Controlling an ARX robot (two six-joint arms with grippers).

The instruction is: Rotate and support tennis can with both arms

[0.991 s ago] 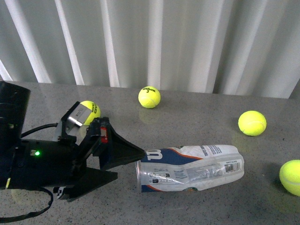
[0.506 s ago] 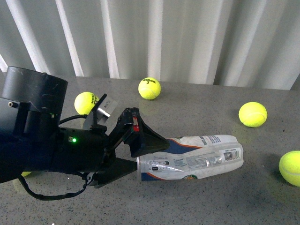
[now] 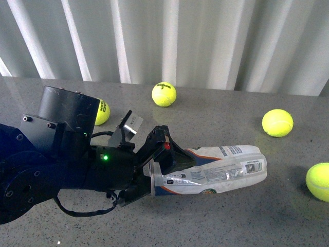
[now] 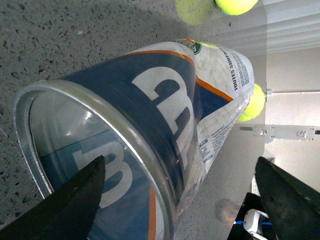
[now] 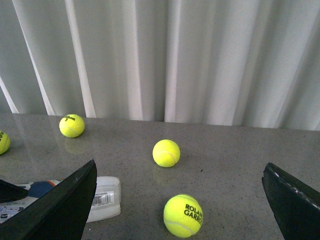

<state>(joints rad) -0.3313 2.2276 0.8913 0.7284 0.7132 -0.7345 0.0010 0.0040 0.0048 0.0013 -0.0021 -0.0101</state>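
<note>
The tennis can [image 3: 221, 170] lies on its side on the grey table, silver rim end to the left, dented clear body to the right. My left gripper [image 3: 164, 174] is open, with one finger outside the can's rim and one at its open mouth. In the left wrist view the can [image 4: 165, 100] fills the frame, open mouth and rim [image 4: 30, 125] close up, between the black fingers [image 4: 75, 200]. My right gripper [image 5: 177, 200] is open and empty, apart from the can; the can's far end [image 5: 102, 197] shows beside one finger. The right arm is out of the front view.
Yellow-green tennis balls lie around: one at the back [image 3: 164, 94], one at the right [image 3: 277, 122], one at the right edge [image 3: 318, 181], one behind my left arm [image 3: 102, 112]. A white pleated curtain [image 3: 205, 41] closes the table's far side.
My left arm has moved right towards the can, and its open jaws now straddle the rim end. The can has barely shifted.
</note>
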